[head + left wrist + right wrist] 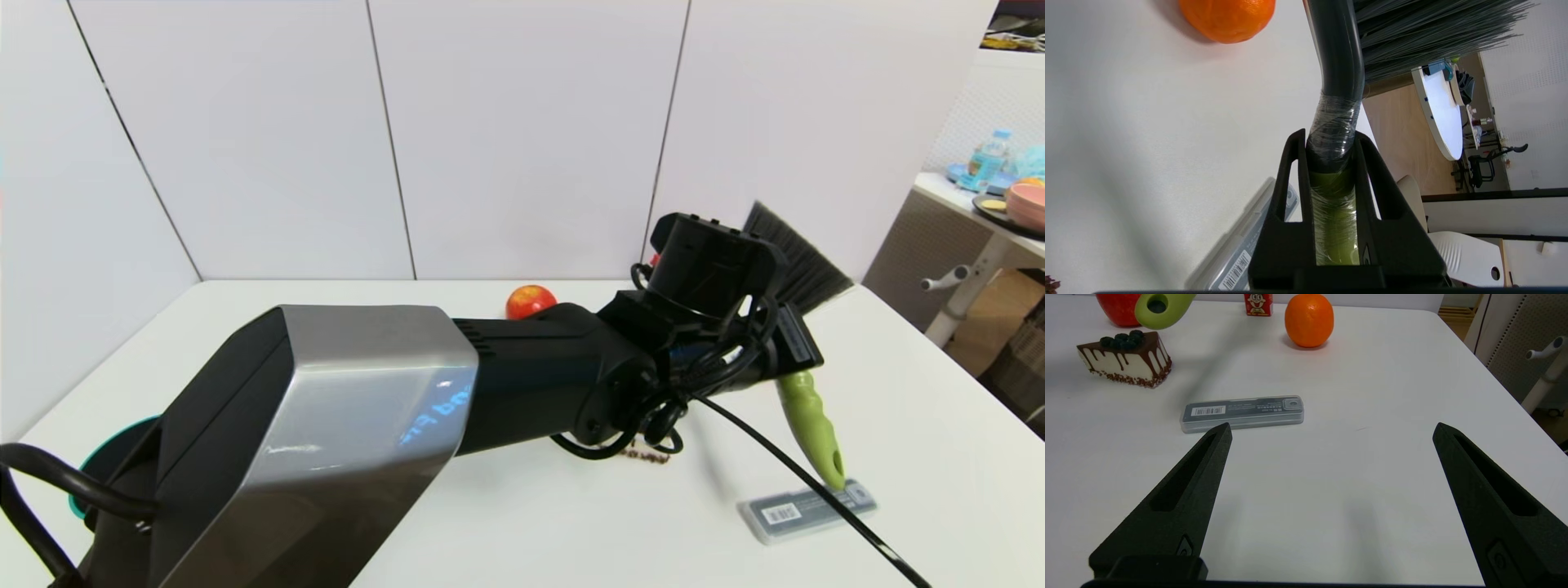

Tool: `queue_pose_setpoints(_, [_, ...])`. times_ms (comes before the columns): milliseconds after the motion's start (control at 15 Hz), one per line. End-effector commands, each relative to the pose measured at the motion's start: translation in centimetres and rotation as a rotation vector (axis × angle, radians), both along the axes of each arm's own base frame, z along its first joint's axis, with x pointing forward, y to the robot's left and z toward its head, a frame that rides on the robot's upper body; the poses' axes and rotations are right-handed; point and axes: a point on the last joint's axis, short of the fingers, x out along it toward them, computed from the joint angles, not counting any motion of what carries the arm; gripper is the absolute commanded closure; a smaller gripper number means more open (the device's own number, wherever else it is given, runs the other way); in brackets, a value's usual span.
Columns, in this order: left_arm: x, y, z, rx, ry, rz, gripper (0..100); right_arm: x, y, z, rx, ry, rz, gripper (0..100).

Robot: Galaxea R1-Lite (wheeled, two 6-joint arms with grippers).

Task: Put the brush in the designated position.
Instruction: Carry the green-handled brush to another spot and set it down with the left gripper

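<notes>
My left gripper (1331, 136) is shut on the brush (1337, 65), gripping where the lime-green handle meets the dark neck, which is wrapped in clear film. In the head view the brush is held off the table at the right, tilted. Its black bristles (796, 253) point up and back, and the green handle (812, 433) hangs down with its tip over the grey case (804, 510). The handle's end hole (1157, 304) shows in the right wrist view. My right gripper (1331, 430) stands open and empty, low over the table in front of the case (1243, 412).
An orange (1308, 320), a small red box (1258, 304), a red apple (529, 300) and a chocolate cake slice (1124, 357) sit toward the back. A teal bowl (106, 465) lies at the near left. The table's right edge (939, 359) is close to the brush.
</notes>
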Motion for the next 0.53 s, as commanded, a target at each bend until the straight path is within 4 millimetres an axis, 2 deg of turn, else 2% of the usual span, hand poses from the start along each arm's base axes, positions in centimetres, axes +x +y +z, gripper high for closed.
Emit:
queue_pose_setpoints(67, [0.3,-0.6,-2.1,0.035,0.029,-0.002,100,0.0,0.0,0.0,-0.001,0.004,0.000,0])
queue_pose_setpoints(267, [0.5,-0.9,-3.5,0.063,0.048,-0.006,100,0.0,0.0,0.0,-0.001,0.002,0.001,0])
queue_pose_setpoints(533, [0.9,-0.6,-3.8,0.080,0.056,0.002,100,0.0,0.0,0.0,-0.001,0.002,0.000,0])
